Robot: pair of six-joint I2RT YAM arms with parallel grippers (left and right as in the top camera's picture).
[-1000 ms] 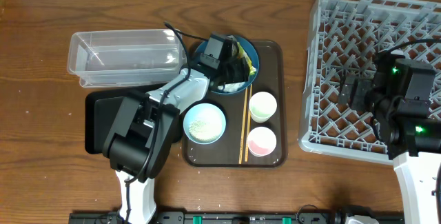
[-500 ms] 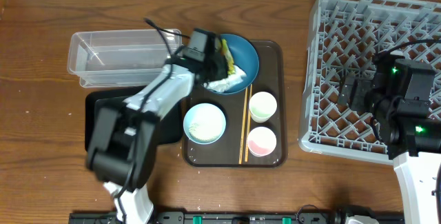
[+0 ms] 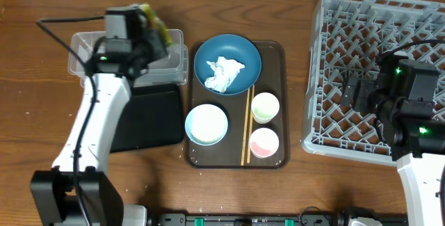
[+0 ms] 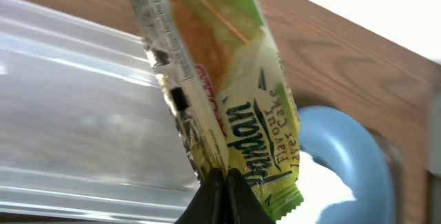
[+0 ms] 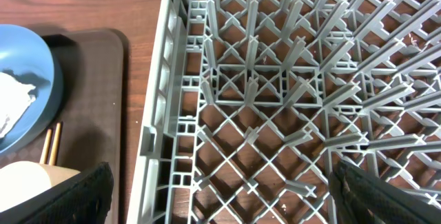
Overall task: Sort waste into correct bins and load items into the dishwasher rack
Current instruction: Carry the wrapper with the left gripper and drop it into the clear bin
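left gripper [image 4: 222, 182]: jaws clamped on edge of wrapper [image 4: 227, 93], hanging over clear tub [image 3: 94, 55], probably to drop it there | right gripper [image 3: 353, 90]: jaws wide apart, empty, hovers over rack [image 5: 275, 114]

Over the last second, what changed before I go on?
The left gripper shut on the yellow-green wrapper, lifted it from the blue bowl and swung left over the clear tub. The tissue, white bowl, cups, chopsticks and the open right gripper stayed put.
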